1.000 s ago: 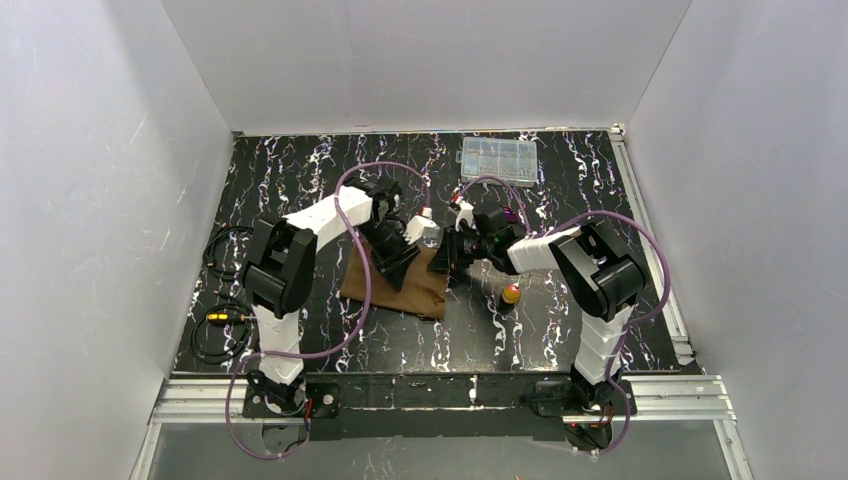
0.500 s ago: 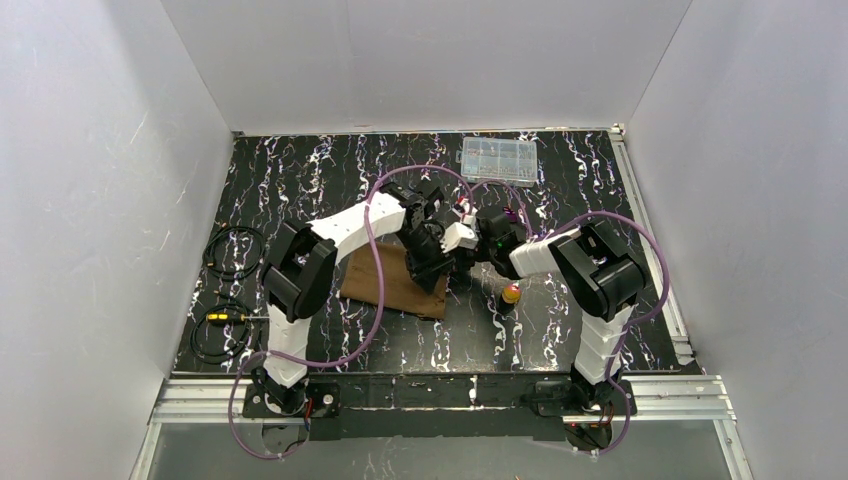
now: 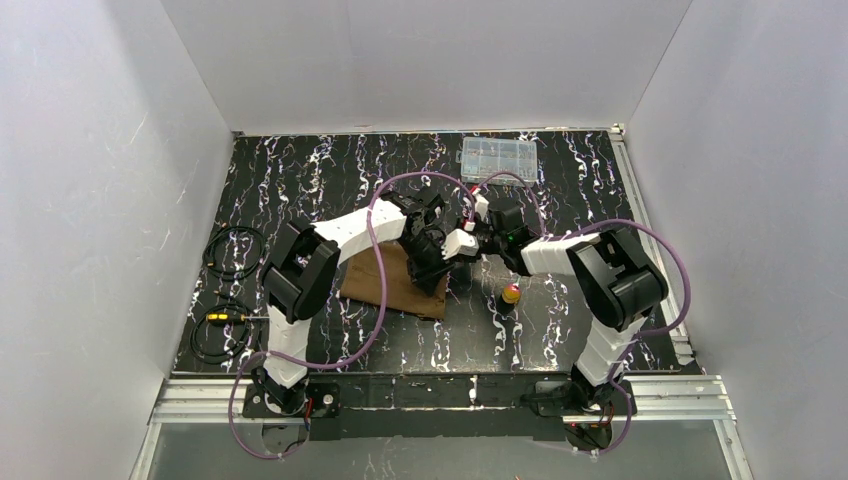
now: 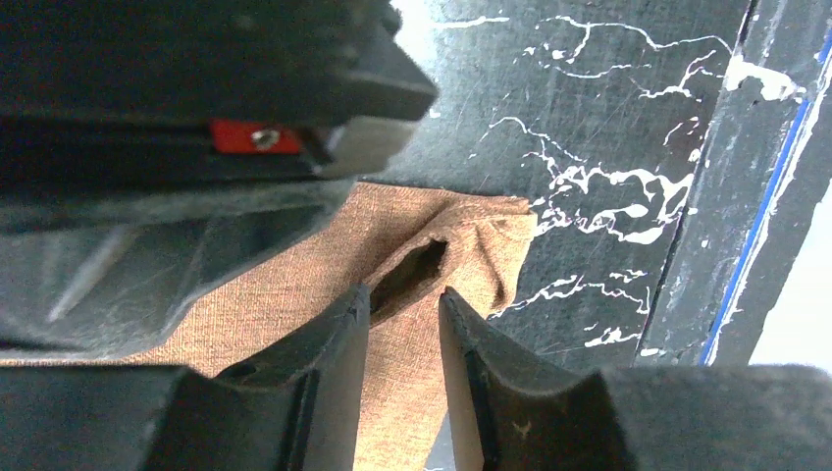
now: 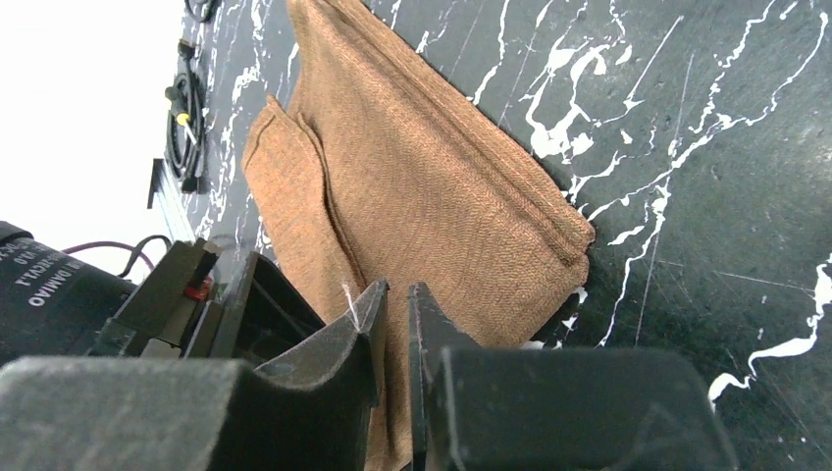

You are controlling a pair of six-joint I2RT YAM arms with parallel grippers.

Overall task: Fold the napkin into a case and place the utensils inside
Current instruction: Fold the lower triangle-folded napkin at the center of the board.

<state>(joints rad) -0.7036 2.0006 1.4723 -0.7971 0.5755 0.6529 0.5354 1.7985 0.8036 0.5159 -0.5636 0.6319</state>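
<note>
While L hand (image 4: 404,294) hovers part-open over napkin (image 5: 442,177), R hand (image 5: 397,289) is nearly closed at its flap; grip unclear.

The napkin (image 3: 410,295) is lying folded on the tabletop (image 3: 300,180), a little left of the middle. The left pincer (image 4: 402,299) is hanging over the napkin's right part, just above a raised fold. The right pincer (image 5: 394,294) is hovering close beside it, on its right side. One small yellow-and-red object (image 3: 511,294) is lying on the tabletop to the right of the napkin, apart from it. The compartment box (image 3: 497,159) is sitting behind them all, near the far edge. A few cables (image 3: 228,255) are lying by the left edge.
</note>
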